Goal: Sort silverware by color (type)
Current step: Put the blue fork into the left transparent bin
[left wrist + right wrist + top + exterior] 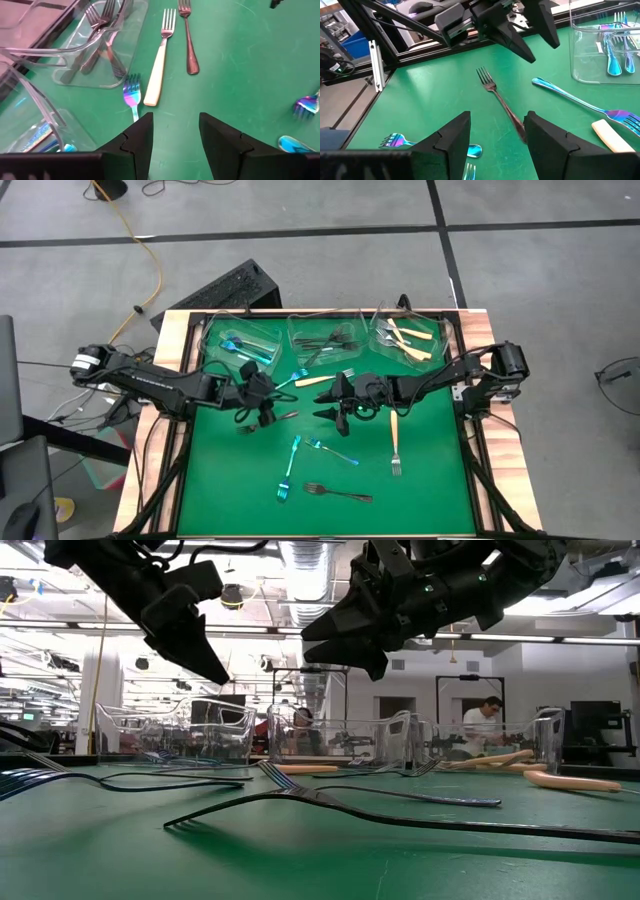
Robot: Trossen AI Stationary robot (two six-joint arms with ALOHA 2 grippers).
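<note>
Both tools, left tool (262,412) and right tool (333,402), are hovering open and empty mid-worktop. Loose forks (338,493) are lying toward the near edge: stiff, light, slippery; pinching mid-handle looks best.

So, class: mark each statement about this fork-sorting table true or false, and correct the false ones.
1. Three clear tubs stand along the far edge of the green mat. True.
2. The left tool grips a fork. False: it hangs open and empty above the mat.
3. A cream-handled fork lies loose on the mat. True.
4. The right tool is shut. False: it is open and holds nothing.
5. Every iridescent blue fork is in a tub. False: some, such as one blue fork, lie on the mat.
</note>
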